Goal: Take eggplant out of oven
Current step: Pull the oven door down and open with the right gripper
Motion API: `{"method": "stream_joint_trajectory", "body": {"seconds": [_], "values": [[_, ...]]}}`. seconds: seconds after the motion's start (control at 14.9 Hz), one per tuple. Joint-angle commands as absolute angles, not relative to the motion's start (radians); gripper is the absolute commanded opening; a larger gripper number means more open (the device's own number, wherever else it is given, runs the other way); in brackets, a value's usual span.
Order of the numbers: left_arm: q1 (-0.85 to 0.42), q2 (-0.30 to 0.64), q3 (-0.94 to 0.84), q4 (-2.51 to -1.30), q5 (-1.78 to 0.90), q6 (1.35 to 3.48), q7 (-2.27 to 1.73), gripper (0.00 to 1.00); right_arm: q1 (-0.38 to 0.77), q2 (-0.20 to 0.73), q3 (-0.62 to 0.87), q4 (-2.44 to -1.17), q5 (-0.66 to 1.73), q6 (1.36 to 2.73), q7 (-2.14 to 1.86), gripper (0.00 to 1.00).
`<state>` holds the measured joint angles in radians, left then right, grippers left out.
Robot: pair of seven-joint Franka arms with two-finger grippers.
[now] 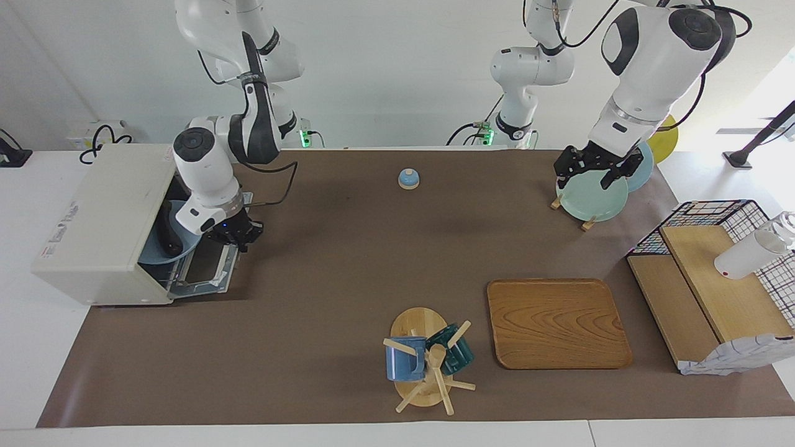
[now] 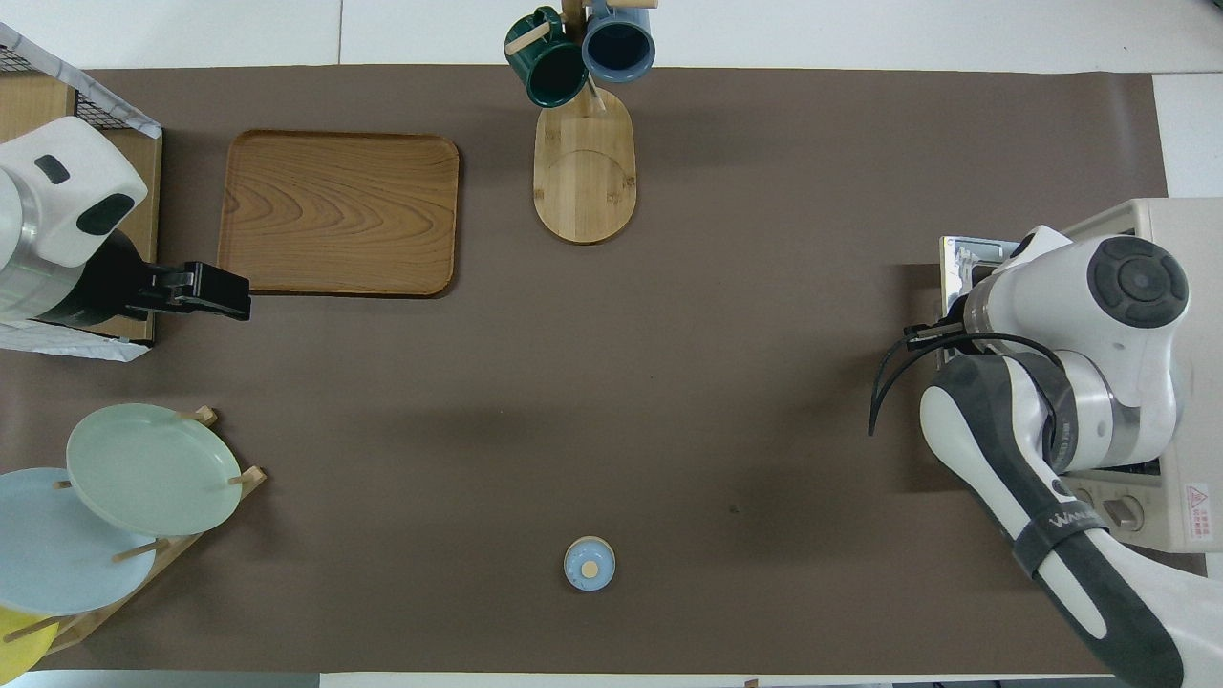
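Note:
The cream-white oven [image 1: 102,220] stands at the right arm's end of the table, its glass door [image 1: 208,267] folded down and open. Inside it, a dark eggplant [image 1: 166,236] lies on a light blue plate [image 1: 158,257]. My right gripper [image 1: 235,234] is low over the open door, just in front of the oven's mouth, apart from the eggplant. In the overhead view the right arm covers most of the oven [image 2: 1180,277] and hides the eggplant. My left gripper [image 1: 584,177] waits open and empty, raised over the mat by the plate rack.
A plate rack [image 1: 589,198] with green and blue plates, a wire basket with wooden shelves [image 1: 714,279], a wooden tray [image 1: 559,323], a mug tree [image 1: 425,360] with two mugs and a small blue bell [image 1: 408,179] stand on the brown mat.

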<state>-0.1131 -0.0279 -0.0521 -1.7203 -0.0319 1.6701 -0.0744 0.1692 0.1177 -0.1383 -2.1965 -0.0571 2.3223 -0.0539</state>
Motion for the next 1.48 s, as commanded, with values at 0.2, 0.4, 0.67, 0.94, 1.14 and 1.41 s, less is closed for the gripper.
{"method": "stream_joint_trajectory", "body": {"seconds": [0.2,0.4,0.67,0.94,1.14,1.41], "values": [[-0.107,-0.044,-0.051,-1.727,-0.02,1.667,-0.072,1.0,0.158,0.207,-0.149,-2.163,0.018,2.41,-0.049,0.0],[-0.107,-0.044,-0.051,-1.727,-0.02,1.672,-0.074,1.0,0.181,0.216,-0.146,-2.08,0.101,2.346,-0.038,0.0],[-0.109,-0.044,-0.051,-1.729,-0.02,1.663,-0.075,1.0,0.198,0.18,-0.153,-1.968,0.074,2.119,-0.005,0.12],[-0.107,-0.049,-0.051,-1.732,-0.02,1.661,-0.074,1.0,0.184,0.111,-0.158,-1.962,-0.095,1.941,0.032,0.36],[-0.107,-0.049,-0.051,-1.732,-0.017,1.66,-0.072,1.0,0.146,0.084,-0.156,-2.031,-0.138,1.953,0.048,0.35],[-0.107,-0.049,-0.051,-1.732,-0.017,1.661,-0.075,1.0,0.123,0.054,-0.156,-2.123,-0.167,2.049,0.006,0.34]]}}
